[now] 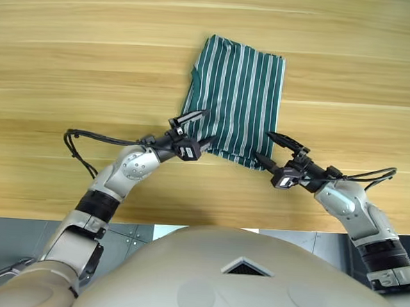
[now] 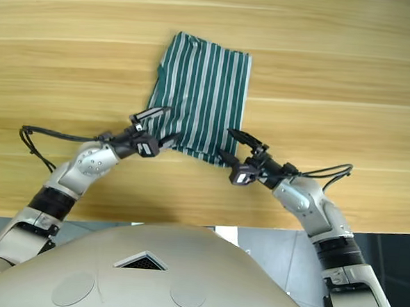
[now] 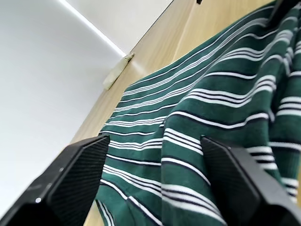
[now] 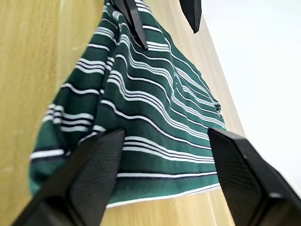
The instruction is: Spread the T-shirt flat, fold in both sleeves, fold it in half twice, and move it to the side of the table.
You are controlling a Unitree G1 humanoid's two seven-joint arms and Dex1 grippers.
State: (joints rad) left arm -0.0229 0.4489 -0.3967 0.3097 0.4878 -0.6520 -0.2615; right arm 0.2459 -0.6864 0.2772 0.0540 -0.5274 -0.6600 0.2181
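shirt: folded, just ahead of both grippers.
left gripper: fingers apart at its near-left corner.
right gripper: spread wide, near-right corner.
room: table stretches out either side.
hidden: fold layers unclear.

You see a T-shirt of dark green, striped in white, with thin black lines running beside the white bands. The table under it is pale honey wood with fine streaked grain. Your left gripper and right gripper have black fingers with a fine woven texture. The left arm and right arm are silver-grey.
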